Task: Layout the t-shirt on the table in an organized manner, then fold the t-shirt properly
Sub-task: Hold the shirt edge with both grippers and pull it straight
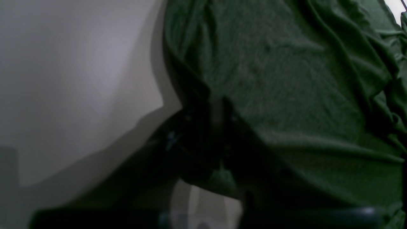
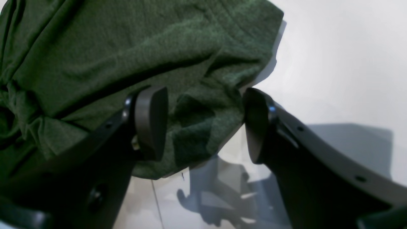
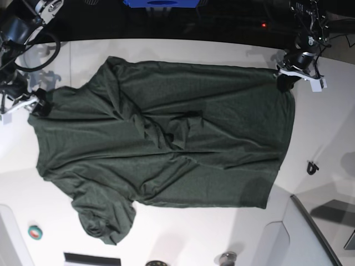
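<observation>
t-shirt [image 3: 166, 138]: we see it spread wide but rumpled on the table [image 3: 321, 144], bunched creases mid-body, one sleeve curled at the near edge.
left gripper [image 3: 285, 83]: at the shirt's far corner on the base view's right; wrist view is dark and blurred, but we read the jaws as clamped on the t-shirt there, a bit of green pinched between them.
right gripper [image 2: 205, 124]: jaws apart, straddling a folded edge of the t-shirt, cloth between the fingers [image 2: 151, 122] but not pinched yet.
step in hand: we judge it the corner grab before pulling the shirt flat.
do it well: we close the right jaws fully on the hem, not a loose fold.
next pull: we lift low and draw both corners apart evenly so the middle creases smooth out.
risk: one-layer grip likely slips.
</observation>
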Available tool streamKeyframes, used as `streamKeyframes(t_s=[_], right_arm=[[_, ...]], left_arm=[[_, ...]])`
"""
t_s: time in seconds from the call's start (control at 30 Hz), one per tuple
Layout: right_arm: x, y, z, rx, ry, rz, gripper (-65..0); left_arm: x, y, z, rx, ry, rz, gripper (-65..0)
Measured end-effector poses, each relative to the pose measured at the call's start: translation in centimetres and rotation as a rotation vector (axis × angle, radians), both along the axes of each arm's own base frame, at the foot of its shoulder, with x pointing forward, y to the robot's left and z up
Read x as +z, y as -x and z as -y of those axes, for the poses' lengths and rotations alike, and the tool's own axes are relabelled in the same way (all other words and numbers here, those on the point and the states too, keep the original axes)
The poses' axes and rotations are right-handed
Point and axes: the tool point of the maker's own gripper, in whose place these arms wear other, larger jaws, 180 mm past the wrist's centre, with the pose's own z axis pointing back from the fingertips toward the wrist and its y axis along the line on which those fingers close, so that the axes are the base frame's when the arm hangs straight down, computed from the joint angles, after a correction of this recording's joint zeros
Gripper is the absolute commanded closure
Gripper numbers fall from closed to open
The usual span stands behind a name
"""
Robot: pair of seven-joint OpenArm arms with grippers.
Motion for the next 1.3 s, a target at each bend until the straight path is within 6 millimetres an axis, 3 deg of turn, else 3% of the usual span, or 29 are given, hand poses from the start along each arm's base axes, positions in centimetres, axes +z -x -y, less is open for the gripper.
streamKeyframes(t_s=[0.33,0.73,0.8,0.93,1.17,1.3], right_arm=[[-0.2,0.2,-0.3,0.012,-0.011,-0.022,-35.0],[-0.3,0.2,-0.7,0.013,-0.02,-0.021,-34.5],[-0.3,0.2,-0.7,0.013,-0.019,-0.022,-28.7],[-0.8,0.8,-1.3,0.029,-0.026,-0.054,0.0],[-1.0,1.3,-1.4,0.045,-0.036,-0.085,-0.3],[-0.6,3.1,-0.3,0.102,0.025,-0.175,-0.3]], left_arm=[[0.1,0.5,-0.8,-0.04,-0.008,-0.05,0.0],[0.8,0.4,-0.2,-0.104,-0.049,-0.088,0.0],[0.8,0.5,-0.2,-0.104,-0.048,-0.089,0.0],[0.8,0.5,-0.2,-0.103,-0.047,-0.09,0.0],[0.9,1.3,-0.1,-0.11,-0.054,-0.096,0.0],[2.0,2.0,0.0,-0.141,-0.086,-0.094,0.0]])
